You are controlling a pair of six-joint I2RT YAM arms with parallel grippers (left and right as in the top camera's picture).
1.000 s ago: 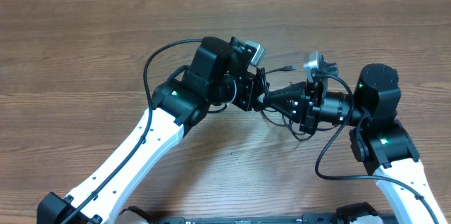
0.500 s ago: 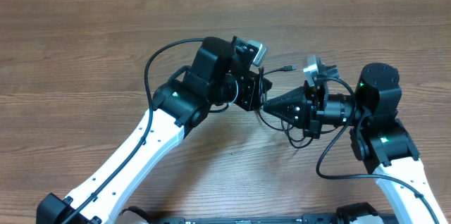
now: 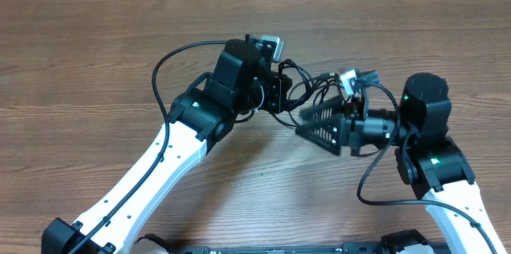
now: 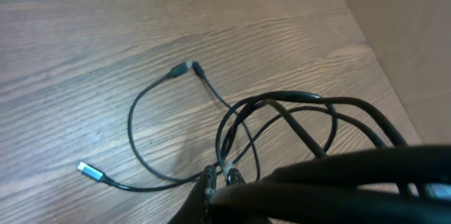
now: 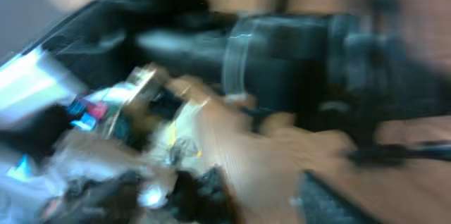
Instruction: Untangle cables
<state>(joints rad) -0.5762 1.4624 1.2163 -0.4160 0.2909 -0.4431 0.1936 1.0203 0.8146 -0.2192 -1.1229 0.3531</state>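
The cables [image 3: 308, 86] are thin black cords bunched in loops between the two arms, raised off the wooden table. My left gripper [image 3: 289, 94] is shut on this bunch. In the left wrist view its tips [image 4: 222, 177] pinch a strand, loops [image 4: 282, 104] hang in front, and one cord trails on the wood to a dark plug [image 4: 184, 67] and a silver-tipped plug [image 4: 90, 172]. My right gripper [image 3: 313, 124] stands open just right of the bunch, jaws spread. The right wrist view is badly blurred; its fingers [image 5: 211, 192] show bare wood between them.
The wooden table [image 3: 96, 38] stretches wide to the left and back. A thicker black arm cable [image 3: 165, 66] arcs off the left arm, and another [image 3: 366, 184] loops beside the right arm. A beige wall [image 4: 416, 20] borders the table's far edge.
My right gripper has gone from shut to open. The left gripper has shifted a little left, and the cable loops now spread between the arms.
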